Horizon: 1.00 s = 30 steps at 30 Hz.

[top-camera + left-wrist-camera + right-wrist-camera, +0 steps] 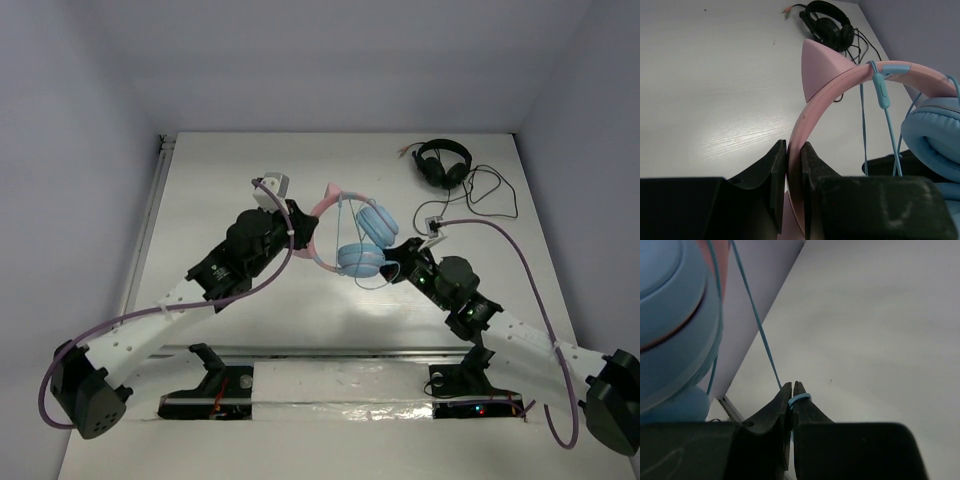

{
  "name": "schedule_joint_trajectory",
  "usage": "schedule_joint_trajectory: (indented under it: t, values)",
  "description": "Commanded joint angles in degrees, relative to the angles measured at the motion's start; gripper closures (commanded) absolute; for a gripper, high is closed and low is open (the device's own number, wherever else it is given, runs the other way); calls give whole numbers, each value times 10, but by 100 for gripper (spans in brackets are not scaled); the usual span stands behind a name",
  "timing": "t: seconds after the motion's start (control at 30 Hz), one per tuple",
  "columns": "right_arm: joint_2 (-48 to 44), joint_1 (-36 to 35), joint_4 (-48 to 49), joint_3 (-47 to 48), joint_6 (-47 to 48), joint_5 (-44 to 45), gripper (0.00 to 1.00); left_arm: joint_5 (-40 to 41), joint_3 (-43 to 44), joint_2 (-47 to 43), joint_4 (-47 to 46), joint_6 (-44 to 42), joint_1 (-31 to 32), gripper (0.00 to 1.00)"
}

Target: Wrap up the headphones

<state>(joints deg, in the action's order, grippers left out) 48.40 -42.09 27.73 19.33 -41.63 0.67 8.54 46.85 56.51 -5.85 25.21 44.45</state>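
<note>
I count two headsets, one on the table (200, 200) and one held above it. The headphones (375, 222) I'm working with sit at centre frame in the top view. The black headphones (443, 163) lie well apart in the upper right, with their own black cable (490, 195) strewn beside them.

The pink headband (840, 85) bows toward the left of the top view, and the open end with the cups faces right, so the long axis runs roughly left to right. Both ear cups show, the upper ear cup (377, 220) and the lower ear cup (360, 259), one just above the other in the frame. I can make out only one cat ear (820, 70) for certain, pointing toward the upper part of the frame.

The left gripper (794, 152) is clamped tight on the headband, a finger on either face of it. The right gripper (792, 389) has its fingertips pinched together on the thin blue cable (757, 320), which runs up and left past a cup. One inline remote (882, 90) hangs on the cable where it drapes over the band.
</note>
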Motion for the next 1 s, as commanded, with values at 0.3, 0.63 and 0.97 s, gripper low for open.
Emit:
schedule_joint_trajectory:
  t: [0.3, 0.63, 0.97]
  values:
    - [113, -12, 144, -7, -54, -35, 100, 115, 9, 82, -263, 169, -52, 100]
    - [171, -12, 190, 27, -62, 7, 100, 123, 33, 165, -325, 199, -113, 100]
    - [211, -30, 192, 49, -64, -101, 100, 196, 68, 224, -282, 133, -113, 100]
